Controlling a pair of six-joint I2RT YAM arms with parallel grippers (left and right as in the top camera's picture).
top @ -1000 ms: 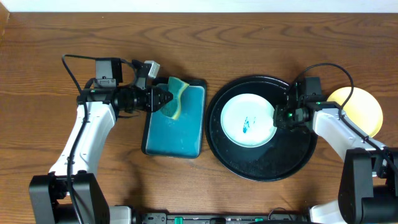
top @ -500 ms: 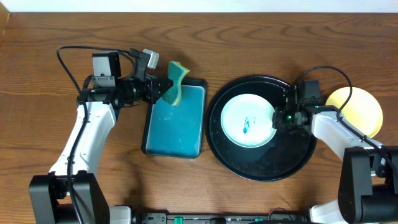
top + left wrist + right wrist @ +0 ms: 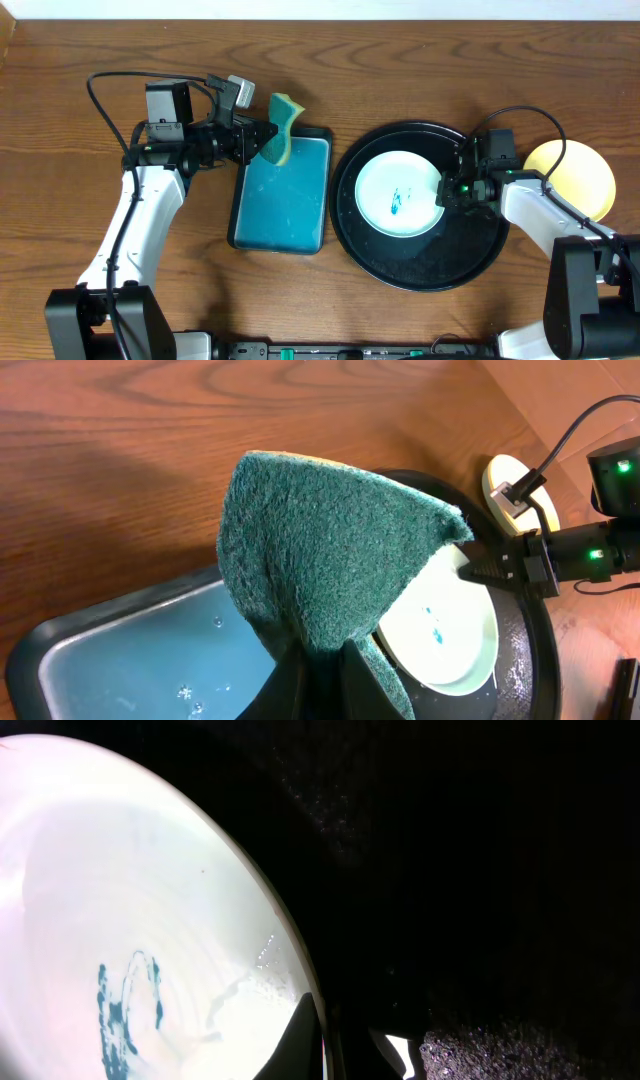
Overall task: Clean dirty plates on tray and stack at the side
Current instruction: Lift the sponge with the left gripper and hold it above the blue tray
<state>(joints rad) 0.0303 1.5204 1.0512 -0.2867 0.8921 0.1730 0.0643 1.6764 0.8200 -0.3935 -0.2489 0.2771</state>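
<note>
Green-faced sponge (image 3: 280,132) pinched tight in left gripper (image 3: 262,148), over teal dish (image 3: 285,200) at 12 o'clock. Scribbled mint plate (image 3: 398,192) inside black tray (image 3: 420,270), rim clamped at 3 o'clock by right gripper (image 3: 447,188). Yellow plate (image 3: 578,170) outside, 3 o'clock of tray, partly behind right arm.

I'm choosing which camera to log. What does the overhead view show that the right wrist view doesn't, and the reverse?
Only overhead: the left gripper holding the sponge over the teal dish, and the yellow plate on the table right of the tray. Only right wrist: wet streaks on the white plate near its rim. Both: the white plate with its teal scribble on the black tray, the right gripper on its rim.
</note>
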